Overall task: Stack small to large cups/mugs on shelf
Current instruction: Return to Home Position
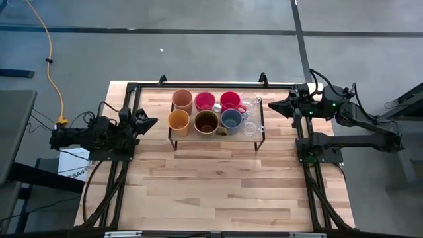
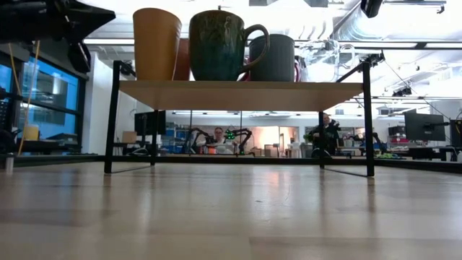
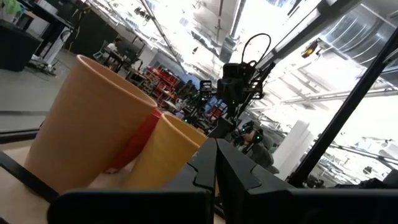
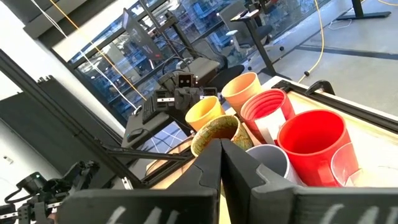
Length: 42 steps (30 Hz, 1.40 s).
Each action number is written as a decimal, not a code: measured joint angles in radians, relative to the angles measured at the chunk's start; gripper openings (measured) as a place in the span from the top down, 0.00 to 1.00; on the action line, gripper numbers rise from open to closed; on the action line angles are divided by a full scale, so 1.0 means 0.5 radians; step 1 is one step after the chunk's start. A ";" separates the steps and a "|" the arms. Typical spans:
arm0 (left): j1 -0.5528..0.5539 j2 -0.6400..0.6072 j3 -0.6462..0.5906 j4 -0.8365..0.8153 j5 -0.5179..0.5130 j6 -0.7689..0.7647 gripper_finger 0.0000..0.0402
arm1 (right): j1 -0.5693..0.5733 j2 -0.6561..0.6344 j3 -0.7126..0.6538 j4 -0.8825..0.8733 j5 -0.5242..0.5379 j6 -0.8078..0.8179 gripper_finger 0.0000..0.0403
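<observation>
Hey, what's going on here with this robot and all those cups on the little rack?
Nothing is being held right now. Eight cups stand on the shelf in two rows. The back row has a peach tumbler, pink cup, red cup and clear glass. The front row has an orange cup, brown mug, grey mug and second clear glass. The left hand is shut and empty beside the shelf's left end, and the right hand is shut and empty beside its right end.

We see the wooden desk (image 1: pixel 218 192) carrying the shelf (image 2: pixel 238 95). On its plank, the back row holds a peach tumbler (image 1: pixel 182 100), pink cup (image 1: pixel 205 101), red cup (image 1: pixel 230 100) and clear glass cup (image 1: pixel 249 103). The front row holds an orange-yellow cup (image 1: pixel 178 121), dark-brown mug (image 1: pixel 206 121), grey-blue mug (image 1: pixel 231 119) and second clear glass cup (image 1: pixel 252 125).
</observation>
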 joint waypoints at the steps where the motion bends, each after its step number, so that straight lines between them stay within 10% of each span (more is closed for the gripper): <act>1: 0.000 0.000 0.000 -0.012 0.000 0.001 1.00 | 0.000 0.000 0.000 0.000 -0.003 -0.001 1.00; 42: -0.001 0.006 -0.016 -0.959 0.140 -0.027 1.00 | 0.000 0.001 0.000 -0.002 -0.024 0.055 1.00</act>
